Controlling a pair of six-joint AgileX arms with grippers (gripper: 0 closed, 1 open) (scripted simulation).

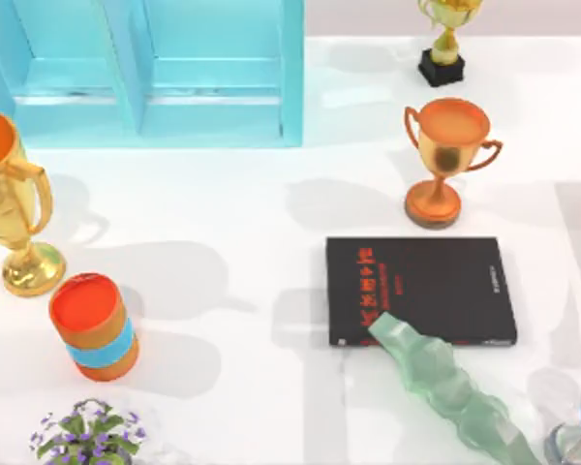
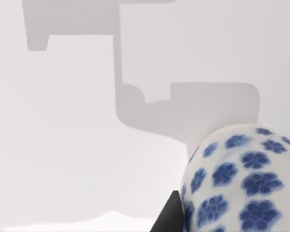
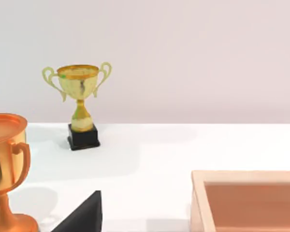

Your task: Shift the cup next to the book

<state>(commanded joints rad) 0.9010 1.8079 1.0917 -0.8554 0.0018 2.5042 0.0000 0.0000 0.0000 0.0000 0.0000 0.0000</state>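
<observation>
**Cup close to the left wrist camera; book lettering unreadable**

The cup (image 2: 239, 186), white with a blue flower pattern, is seen close up in the left wrist view over the white surface (image 2: 63, 145). A dark wedge (image 2: 166, 216) lies just beside it, and what that wedge belongs to cannot be told. Whether the left pincer is released, clenched or grasping the cup cannot be told, and the same holds for the right pincer.

In the top view the book (image 1: 436, 286) lies flat right of centre, with a thin dark edge along its near side. Red lettering is printed on the left part of its black cover and a small pale line near its right edge; neither can be read. A pale green translucent wavy object (image 1: 450, 387) overlaps the book's near edge and runs toward the lower right.

An orange trophy (image 1: 445, 160) stands just behind the book, and a gold trophy on a black base (image 1: 443, 44) farther back. At the left are a larger gold trophy (image 1: 15, 208), an orange cylinder with a blue band (image 1: 95, 325) bearing no legible label, a purple-flowered plant (image 1: 87, 434) and a turquoise cabinet (image 1: 145, 73).
</observation>
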